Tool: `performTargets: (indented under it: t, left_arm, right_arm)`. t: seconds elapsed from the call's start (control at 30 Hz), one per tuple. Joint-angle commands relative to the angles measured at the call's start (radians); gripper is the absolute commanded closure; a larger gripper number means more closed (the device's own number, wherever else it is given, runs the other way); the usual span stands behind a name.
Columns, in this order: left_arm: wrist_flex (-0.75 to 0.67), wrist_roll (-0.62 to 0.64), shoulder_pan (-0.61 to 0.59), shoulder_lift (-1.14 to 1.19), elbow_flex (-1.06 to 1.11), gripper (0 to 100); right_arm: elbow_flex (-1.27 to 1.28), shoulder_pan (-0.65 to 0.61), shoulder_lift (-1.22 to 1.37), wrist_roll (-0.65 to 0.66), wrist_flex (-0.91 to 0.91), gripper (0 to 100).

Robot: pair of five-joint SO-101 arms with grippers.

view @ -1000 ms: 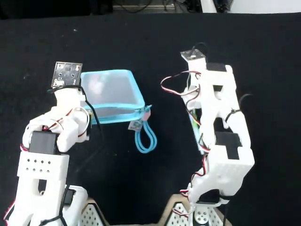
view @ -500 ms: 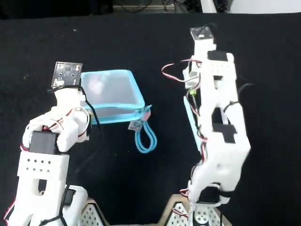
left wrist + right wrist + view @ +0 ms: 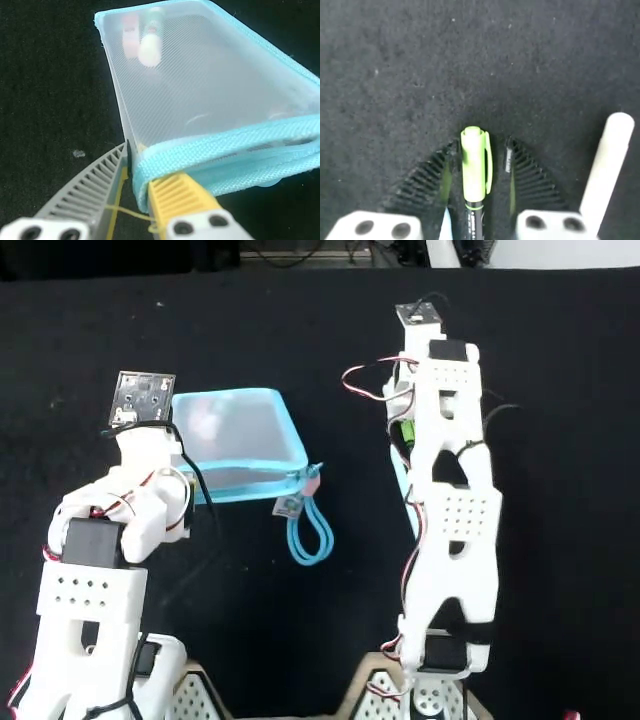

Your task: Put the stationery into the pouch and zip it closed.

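Green pen (image 3: 473, 160) at right claw (image 3: 480, 145); left claw (image 3: 136, 162) pinches pouch (image 3: 200, 85) corner.

high: overhead, far | wrists: close, facing table (image 3: 530, 55) | high+left share pouch (image 3: 235, 435)

- Pouch (image 3: 238, 435): landmark; two small items (image 3: 150, 40) inside, at the end away from the left gripper (image 3: 137, 166).
- Left gripper: clamped on the pouch's near left corner.
- Loop (image 3: 308, 530): off the pouch's near right corner.
- Right gripper (image 3: 480, 145): well right of the pouch, open around the pen (image 3: 472, 160); a stick (image 3: 606, 165) lies just beside it.

Left gripper (image 3: 136, 162) clamped, right arm (image 3: 450, 510) outstretched
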Motion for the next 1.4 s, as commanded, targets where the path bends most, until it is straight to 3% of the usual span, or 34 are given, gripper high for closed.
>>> performTargets:
  t: [0.0, 0.2, 0.27, 0.33, 0.53, 0.63, 0.87, 1.1, 1.37]
  left_arm:
    - [-0.012, 0.011, -0.002, -0.003, -0.01, 97]
    - [-0.011, 0.011, -0.004, -0.003, -0.01, 97]
    - [-0.011, 0.011, -0.004, -0.003, -0.01, 97]
    - [-0.011, 0.011, -0.004, -0.003, -0.01, 97]
    - [-0.009, 0.011, -0.004, -0.003, -0.01, 97]
    - [-0.009, 0.011, -0.004, -0.003, -0.01, 97]
    - [-0.009, 0.011, -0.004, -0.003, -0.01, 97]
    - [-0.011, 0.011, -0.004, -0.003, -0.01, 97]
    - [-0.011, 0.011, -0.004, -0.003, -0.01, 97]
  right_arm:
    - [-0.213, -0.017, 0.058, -0.006, 0.081, 86.9]
    - [-0.45, -0.043, 0.194, 0.118, 0.253, 87.5]
    - [-0.521, -0.046, 0.217, 0.133, 0.298, 92.8]
    - [-0.568, -0.044, 0.223, 0.132, 0.322, 99.3]
    - [-0.568, -0.029, 0.174, 0.129, 0.331, 98.7]
    - [-0.529, -0.015, 0.071, 0.061, 0.333, 98.8]
    - [-0.081, -0.008, -0.418, -0.092, 0.331, 98.8]
    - [0.45, -0.084, -0.975, -0.107, 0.285, 98.8]
    - [1.009, -0.236, -1.62, -0.118, -0.041, 98.8]
